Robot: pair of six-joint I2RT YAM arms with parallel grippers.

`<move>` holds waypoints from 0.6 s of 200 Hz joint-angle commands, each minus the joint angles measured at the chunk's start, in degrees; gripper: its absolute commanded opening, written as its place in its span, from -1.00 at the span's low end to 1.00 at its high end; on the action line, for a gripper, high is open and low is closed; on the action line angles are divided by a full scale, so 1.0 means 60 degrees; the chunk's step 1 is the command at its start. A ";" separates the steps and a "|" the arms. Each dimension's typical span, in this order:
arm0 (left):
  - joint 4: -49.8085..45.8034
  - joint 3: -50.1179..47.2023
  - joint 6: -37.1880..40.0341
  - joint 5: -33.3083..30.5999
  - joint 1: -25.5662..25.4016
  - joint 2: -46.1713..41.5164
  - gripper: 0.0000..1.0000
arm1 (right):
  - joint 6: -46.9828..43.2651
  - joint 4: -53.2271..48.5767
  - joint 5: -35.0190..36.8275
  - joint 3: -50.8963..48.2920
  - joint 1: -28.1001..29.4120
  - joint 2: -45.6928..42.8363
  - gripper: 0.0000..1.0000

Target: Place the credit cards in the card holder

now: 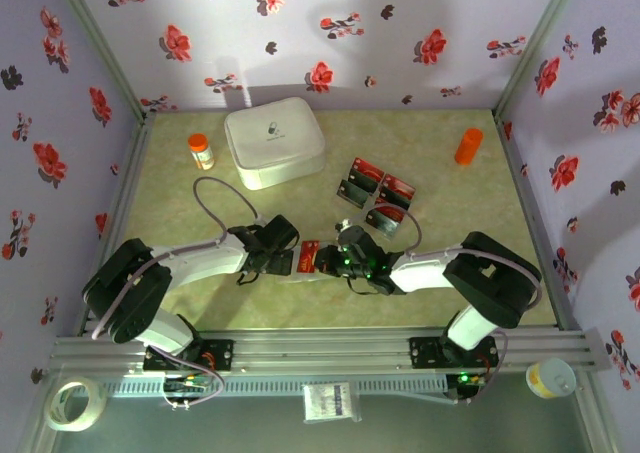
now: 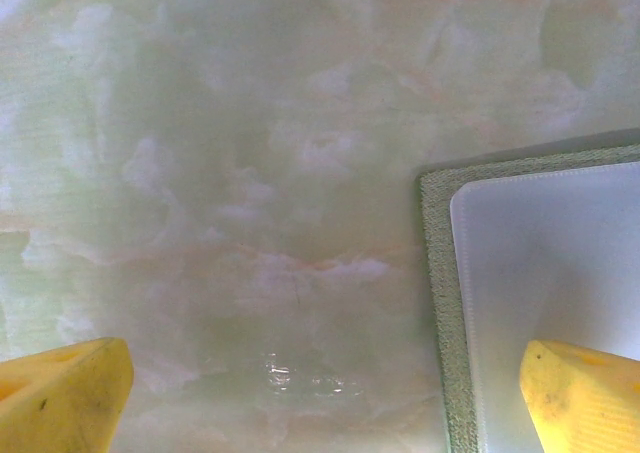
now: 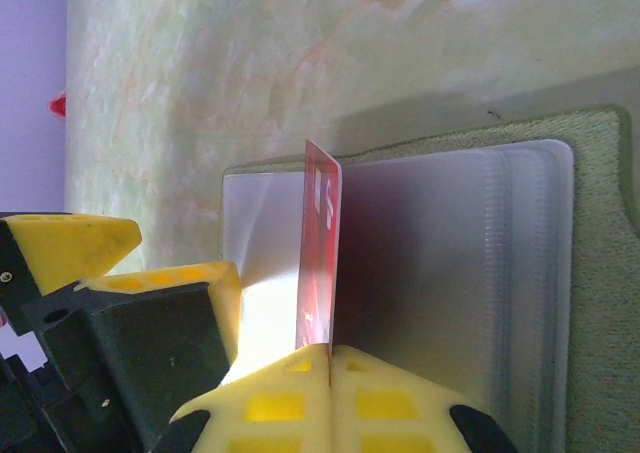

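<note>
Passage at the back is blocked by the white box (image 1: 273, 141), a bottle (image 1: 201, 151) and an orange cylinder (image 1: 468, 145). Open table (image 1: 472, 201) is found right of the credit cards (image 1: 378, 193).

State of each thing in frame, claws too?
right claw: shut on red card
red card: held on edge over the card holder
left claw: open
card holder: lying open, clear pockets up
other cards: loose on the table
white box: closed

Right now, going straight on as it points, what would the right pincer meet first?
The red card held by the right pincer would likely touch the card holder first, on its clear pockets.
</note>
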 commanded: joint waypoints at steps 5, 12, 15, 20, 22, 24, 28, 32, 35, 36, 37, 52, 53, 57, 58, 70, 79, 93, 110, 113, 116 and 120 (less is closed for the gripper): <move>-0.0441 0.0098 -0.0018 -0.0433 -0.0052 -0.0044 0.99 | 0.0045 -0.0509 -0.0207 -0.0029 0.0104 0.0099 -1.00; -0.0443 0.0103 -0.0025 -0.0430 -0.0059 -0.0039 0.99 | 0.0046 -0.0532 -0.0218 -0.0025 0.0104 0.0111 -1.00; -0.0449 0.0103 -0.0015 -0.0440 -0.0053 -0.0039 0.99 | 0.0046 -0.0546 -0.0235 -0.0026 0.0104 0.0111 -1.00; -0.0445 0.0103 -0.0017 -0.0444 -0.0051 -0.0041 0.99 | 0.0046 -0.0594 -0.0237 -0.0011 0.0104 0.0098 -1.00; -0.0443 0.0103 -0.0022 -0.0448 -0.0052 -0.0039 0.99 | 0.0046 -0.0611 -0.0237 -0.0008 0.0104 0.0101 -1.00; -0.0449 0.0110 -0.0027 -0.0445 -0.0052 -0.0038 0.99 | 0.0039 -0.0618 -0.0237 -0.0011 0.0103 0.0087 -1.00; -0.0438 0.0092 -0.0021 -0.0444 -0.0055 -0.0043 0.99 | 0.0034 -0.0657 -0.0237 -0.0003 0.0111 0.0081 -1.00; -0.0443 0.0088 -0.0018 -0.0447 -0.0055 -0.0030 0.99 | 0.0026 -0.0703 -0.0237 -0.0011 0.0115 0.0061 -1.00; -0.0445 0.0088 -0.0015 -0.0446 -0.0056 -0.0034 0.99 | 0.0031 -0.0732 -0.0237 -0.0012 0.0105 0.0054 -1.00; -0.0441 0.0088 -0.0022 -0.0452 -0.0061 -0.0031 0.99 | 0.0031 -0.0732 -0.0237 -0.0012 0.0105 0.0054 -1.00; -0.0446 0.0088 -0.0025 -0.0448 -0.0056 -0.0030 0.99 | 0.0017 -0.0742 -0.0237 -0.0012 0.0111 0.0046 -1.00; -0.0439 0.0101 -0.0014 -0.0444 -0.0052 -0.0013 0.99 | -0.0027 -0.0923 -0.0223 -0.0012 0.0104 -0.0016 -1.00; -0.0438 0.0102 -0.0021 -0.0444 -0.0052 -0.0021 0.99 | -0.0027 -0.0941 -0.0223 -0.0005 0.0104 -0.0018 -1.00; -0.0438 0.0103 -0.0012 -0.0444 -0.0052 -0.0016 0.99 | -0.0041 -0.0997 -0.0223 0.0002 0.0108 -0.0030 -1.00; -0.0445 0.0103 -0.0013 -0.0444 -0.0059 -0.0015 0.99 | -0.0041 -0.1007 -0.0215 0.0002 0.0106 -0.0040 -1.00; -0.0451 0.0115 0.0005 -0.0451 -0.0055 -0.0014 0.99 | -0.0092 -0.1208 -0.0248 0.0043 0.0103 -0.0064 -1.00; -0.0435 0.0117 0.0014 -0.0444 -0.0051 -0.0017 0.99 | -0.0114 -0.1304 -0.0279 0.0061 0.0109 -0.0053 -1.00; -0.0424 0.0117 0.0002 -0.0465 -0.0056 -0.0005 0.99 | -0.0142 -0.1385 -0.0353 0.0090 0.0107 -0.0013 -1.00; -0.0429 0.0117 0.0010 -0.0459 -0.0053 0.0010 0.99 | -0.0152 -0.1426 -0.0456 0.0149 0.0104 0.0087 -1.00; -0.0419 0.0117 0.0007 -0.0459 -0.0048 0.0015 0.99 | -0.0145 -0.1425 -0.0470 0.0156 0.0114 0.0107 -1.00; -0.0422 0.0117 0.0003 -0.0448 -0.0051 0.0015 0.99 | -0.0148 -0.1417 -0.0492 0.0163 0.0108 0.0129 -1.00; -0.0423 0.0117 0.0010 -0.0468 -0.0059 0.0015 0.99 | -0.0150 -0.1435 -0.0511 0.0182 0.0106 0.0143 -1.00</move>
